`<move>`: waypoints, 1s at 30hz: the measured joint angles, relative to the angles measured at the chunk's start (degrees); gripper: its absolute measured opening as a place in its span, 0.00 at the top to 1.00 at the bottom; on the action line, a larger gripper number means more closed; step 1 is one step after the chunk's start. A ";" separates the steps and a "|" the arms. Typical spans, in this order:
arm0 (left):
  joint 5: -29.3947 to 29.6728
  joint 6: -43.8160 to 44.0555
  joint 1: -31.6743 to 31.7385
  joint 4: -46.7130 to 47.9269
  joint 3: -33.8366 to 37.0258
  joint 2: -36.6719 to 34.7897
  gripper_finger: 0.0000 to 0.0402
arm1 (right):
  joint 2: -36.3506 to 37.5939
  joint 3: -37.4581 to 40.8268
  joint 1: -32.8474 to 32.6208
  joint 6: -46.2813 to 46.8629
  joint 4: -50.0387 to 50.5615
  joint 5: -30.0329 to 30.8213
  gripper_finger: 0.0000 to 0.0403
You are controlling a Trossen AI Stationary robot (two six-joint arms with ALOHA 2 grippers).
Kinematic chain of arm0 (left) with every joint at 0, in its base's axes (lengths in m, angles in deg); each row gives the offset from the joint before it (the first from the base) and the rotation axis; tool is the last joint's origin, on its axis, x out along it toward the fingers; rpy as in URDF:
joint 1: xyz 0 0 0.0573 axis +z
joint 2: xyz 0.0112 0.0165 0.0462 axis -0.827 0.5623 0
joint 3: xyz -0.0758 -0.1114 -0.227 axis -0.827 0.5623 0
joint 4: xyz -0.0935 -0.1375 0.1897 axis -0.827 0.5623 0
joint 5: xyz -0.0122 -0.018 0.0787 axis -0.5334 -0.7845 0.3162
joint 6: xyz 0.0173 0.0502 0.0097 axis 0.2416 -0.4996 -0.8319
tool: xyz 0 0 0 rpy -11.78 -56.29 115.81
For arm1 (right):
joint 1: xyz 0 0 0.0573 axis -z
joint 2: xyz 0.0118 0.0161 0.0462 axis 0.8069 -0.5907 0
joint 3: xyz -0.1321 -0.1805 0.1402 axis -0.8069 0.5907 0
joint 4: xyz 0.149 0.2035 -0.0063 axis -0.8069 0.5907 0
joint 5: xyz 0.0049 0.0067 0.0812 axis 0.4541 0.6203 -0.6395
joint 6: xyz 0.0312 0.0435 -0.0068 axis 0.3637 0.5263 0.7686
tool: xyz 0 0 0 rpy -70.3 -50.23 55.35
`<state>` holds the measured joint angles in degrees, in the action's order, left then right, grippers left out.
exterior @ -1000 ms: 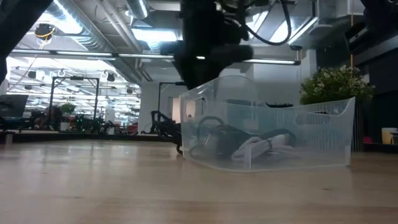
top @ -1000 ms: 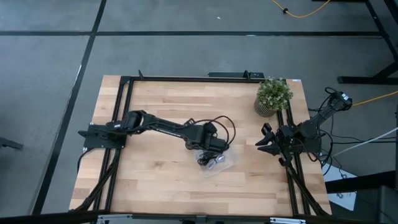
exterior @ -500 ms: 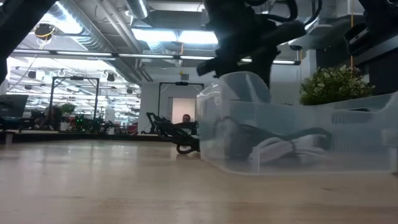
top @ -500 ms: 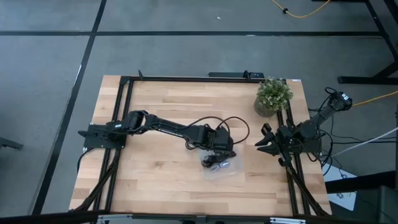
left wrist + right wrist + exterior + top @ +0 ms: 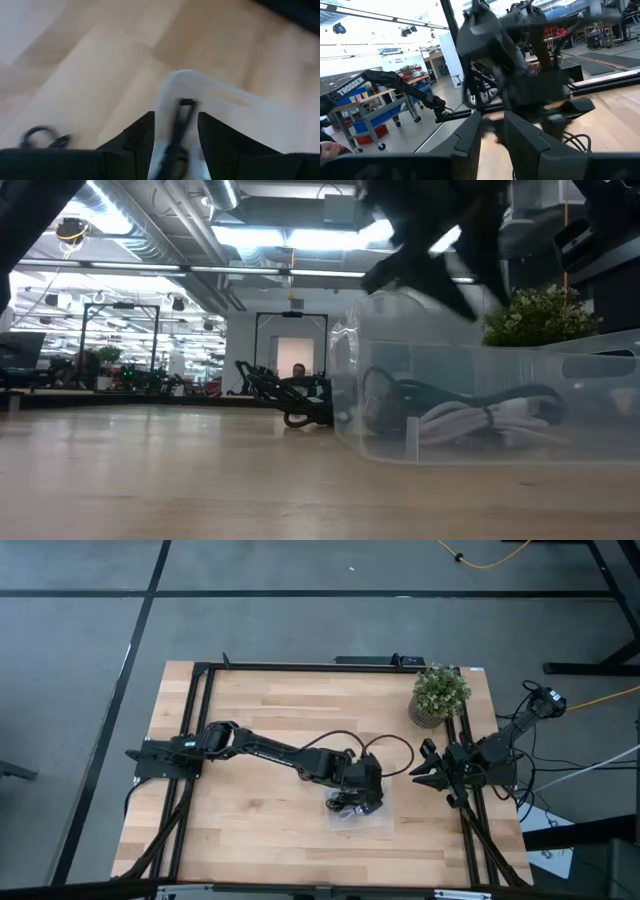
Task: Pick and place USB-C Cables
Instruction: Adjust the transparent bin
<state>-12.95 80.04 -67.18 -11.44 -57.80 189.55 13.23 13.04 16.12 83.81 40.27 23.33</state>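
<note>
Reaching across: the left arm stretches from the surface's left side toward the middle; its left claw [image 5: 362, 783] hangs over the clear plastic bin [image 5: 358, 808]
Left claw state: in the left wrist view the two dark fingers [image 5: 137, 137] stand narrowly apart with nothing hanging between them; the black cable seen in the gap lies in the bin below
USB-C cables: black and pale bundles lie inside the bin; the low view shows a white bundle [image 5: 480, 418] on the bin floor with a black one [image 5: 395, 395] beside it; one more black cable [image 5: 300, 418] lies on the surface just outside the bin's wall
Bin edges: the bin sits right of centre, its near wall [image 5: 470, 450] well back from the surface's front edge
Right arm: parked at the right edge; right claw [image 5: 428, 768] with fingers spread apart, near the bin but clear of it
Potted plant: [image 5: 438, 693] at the far right corner, well apart from the bin
Open room: bare wood surface [image 5: 250, 830] lies left of and in front of the bin
</note>
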 joint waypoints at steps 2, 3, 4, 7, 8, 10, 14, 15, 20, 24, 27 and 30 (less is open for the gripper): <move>-3.94 -1.73 -0.76 -1.19 -0.51 -0.08 0.64 | 0.00 0.00 0.00 0.00 0.12 0.00 0.78; -5.17 -2.34 -1.32 -1.58 -0.57 0.20 0.64 | 0.00 0.00 0.00 -0.06 0.12 0.00 0.78; -5.82 -2.68 -1.96 -2.75 -0.73 1.36 0.64 | 0.00 0.01 0.00 -0.22 0.14 0.00 0.78; -6.61 -5.63 -3.50 -2.94 -0.08 3.74 0.64 | 0.01 0.00 0.00 -2.23 -0.52 0.45 0.78; -6.59 -6.49 -3.69 -5.59 -0.17 4.58 0.64 | 0.14 0.00 -0.02 -3.54 -1.54 1.60 0.78; -6.36 -6.84 -3.79 -7.69 -0.45 4.99 0.64 | 0.48 0.00 0.00 -6.67 -4.52 4.56 0.78; -6.12 -6.88 -3.71 -11.99 -0.52 6.48 0.64 | 1.04 -0.05 0.02 -11.97 -9.75 8.28 0.78; -6.56 -7.01 -3.61 -11.93 -0.28 6.60 0.64 | 1.03 -0.05 0.02 -12.54 -10.23 8.28 0.78; -6.73 -6.98 -3.50 -16.17 -0.54 7.23 0.64 | 1.01 -0.05 0.02 -12.57 -10.52 9.13 0.78; -6.71 -7.08 -3.68 -16.71 -0.48 7.39 0.64 | 1.55 -0.16 0.00 -11.47 -10.79 9.06 0.78; -5.32 -6.16 -3.79 -8.33 -0.31 5.32 0.64 | 2.53 -1.58 -0.59 -6.80 -5.77 5.95 0.78; -2.34 -5.37 -4.11 -0.45 -0.34 0.88 0.64 | 3.04 -2.84 -1.48 -0.91 2.56 1.40 0.78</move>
<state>-15.29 74.67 -71.29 -11.89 -58.15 190.42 16.27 10.20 14.64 82.90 42.84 24.72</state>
